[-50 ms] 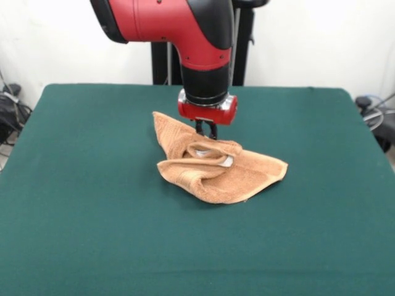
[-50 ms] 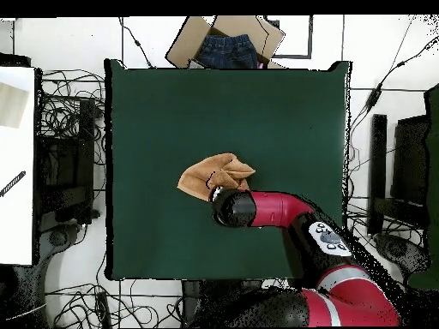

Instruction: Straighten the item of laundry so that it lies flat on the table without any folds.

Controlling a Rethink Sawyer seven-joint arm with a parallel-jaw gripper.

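A dark green felt worktop (image 1: 92, 203) fills most of the front view, backed by a white wall, with cables and dark equipment crowding the floor at both sides. From overhead, the same green rectangle sits among tangled wires, with an open cardboard box (image 2: 225, 41) holding blue denim just beyond one edge.

The towel (image 1: 213, 169), light orange-tan terry cloth, lies crumpled near the middle of the worktop, well away from every edge. It is far from flat: in the front view one corner runs up and back toward the left, a thick rolled fold crosses the front, and a flatter flap reaches out to the right, ending in a point. A pocket opens in the middle of the heap, and a small pale patch shows inside it. A woven border band is visible along the lower folded edge.

The red and black arm (image 1: 197, 37) comes down over the towel, its red wrist ring just above the cloth. The tool (image 1: 207, 133) hangs below the ring, its dark fingers drawn close together and reaching the top of the heap at the back rim of the pocket. They appear pinched on the cloth there. Overhead, the arm's black end covers the towel's near edge, hiding the tool itself.
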